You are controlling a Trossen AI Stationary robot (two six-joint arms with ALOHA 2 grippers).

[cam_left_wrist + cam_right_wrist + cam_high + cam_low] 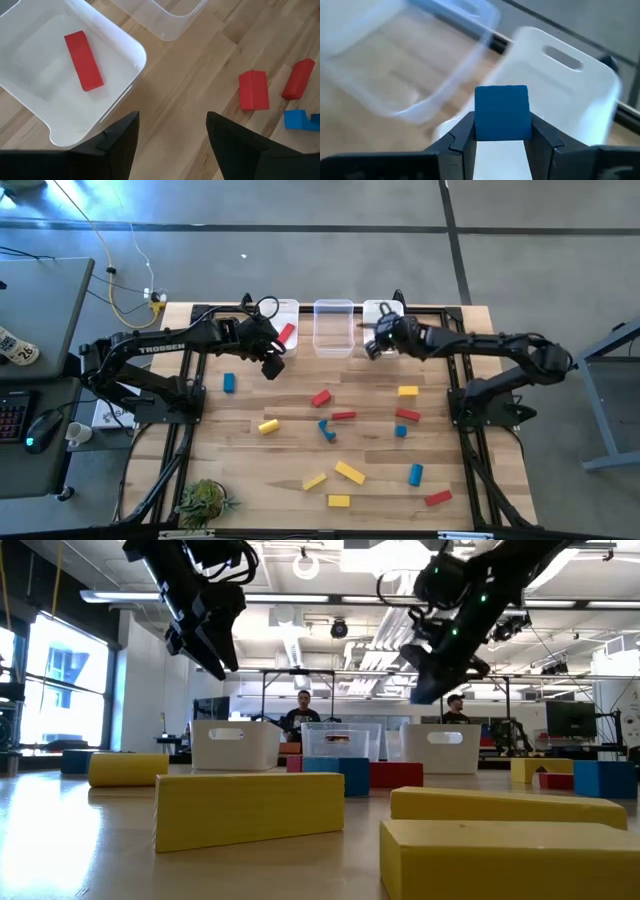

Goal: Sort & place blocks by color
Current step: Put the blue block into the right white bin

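White letters TROSSEN point(161, 349) we read on the left arm. Our left gripper point(170, 137) hangs released beside the red bar's point(83, 60) bin point(141, 56). Our right gripper point(501, 131) grasps a blue cube point(501, 112).

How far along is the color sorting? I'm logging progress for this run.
Barely started. Done: one red bar lies in the left bin, and the left gripper hangs open beside that bin. In hand: the right gripper holds a blue block near the right bin. Left: over a dozen blocks on the table, like a yellow bar.
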